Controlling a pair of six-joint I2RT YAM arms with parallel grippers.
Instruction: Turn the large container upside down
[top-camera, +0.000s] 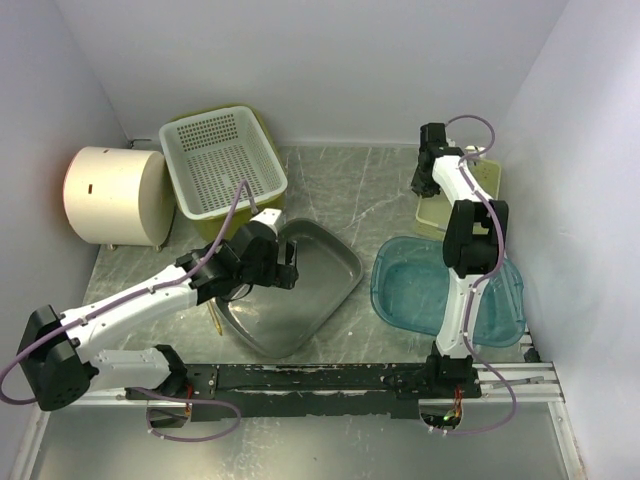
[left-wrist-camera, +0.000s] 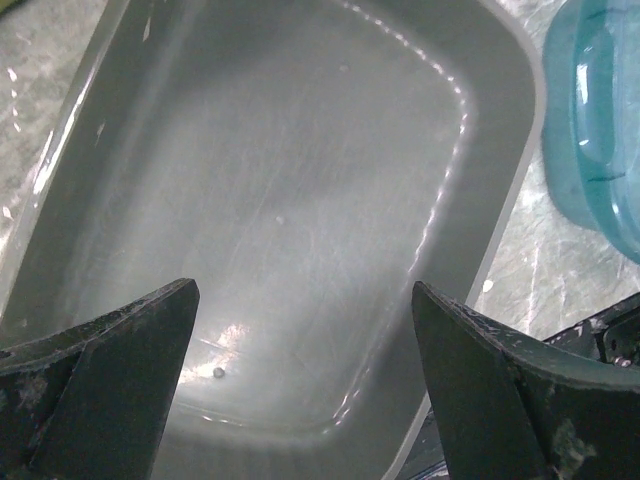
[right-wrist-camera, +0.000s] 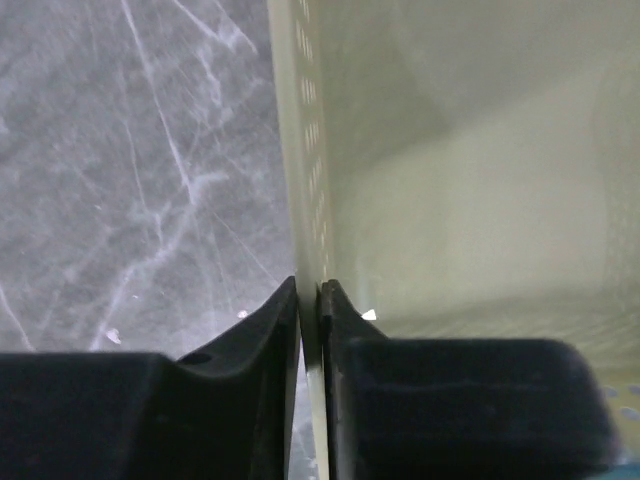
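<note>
**Step in hand:** the right gripper's grasp of the pale-green bin's wall. The grey tub (top-camera: 345, 262) stands mouth-up.

**Left arm:** it reaches diagonally forward from its base. The left gripper (top-camera: 284, 266) hovers above the tub's left half with its fingers spread wide and nothing between them. The wrist camera looks straight down into the tub's bare floor.

**Next move (judged):** lift the pale-green bin by its wall with the right gripper and tip it over.

**Right arm:** it stretches rearward, well right of the tub. The right gripper (right-wrist-camera: 310, 300) is pinching the side wall of a pale-green perforated bin (right-wrist-camera: 450, 200).
</note>
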